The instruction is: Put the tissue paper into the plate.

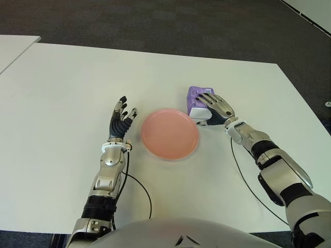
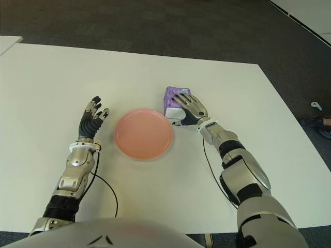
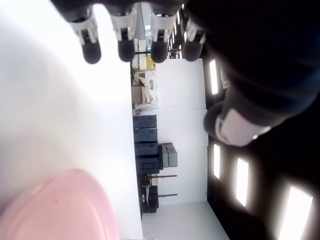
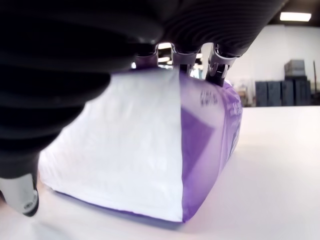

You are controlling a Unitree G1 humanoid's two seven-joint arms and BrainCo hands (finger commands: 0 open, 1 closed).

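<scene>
On the white table (image 1: 67, 82), just beyond the far right edge of the pink plate (image 1: 169, 134), lies the tissue pack (image 1: 195, 98), a purple-and-white soft packet flat on the surface and not yet in the plate. The right hand (image 1: 216, 108) is on it: the fingers (image 1: 209, 98) drape over the top of the pack, and the wrist view shows fingertips pressing at its upper edge with the thumb down by the near end, so the hand looks to be closing on it, though I can't say the grip is firm yet, and the pack sits fully on the table. So I'd judge this the grasping step. Next it needs to clamp properly, lift clear of the plate's rim, carry the pack a short way toward the robot's left and let go over the middle of the plate; the packet is soft and could crumple or slip if pinched badly. The right forearm reaches in from the right side, angled toward the plate. The left hand (image 1: 122, 120) shows just left of the plate, fingers straight and slightly apart, holding nothing.
</scene>
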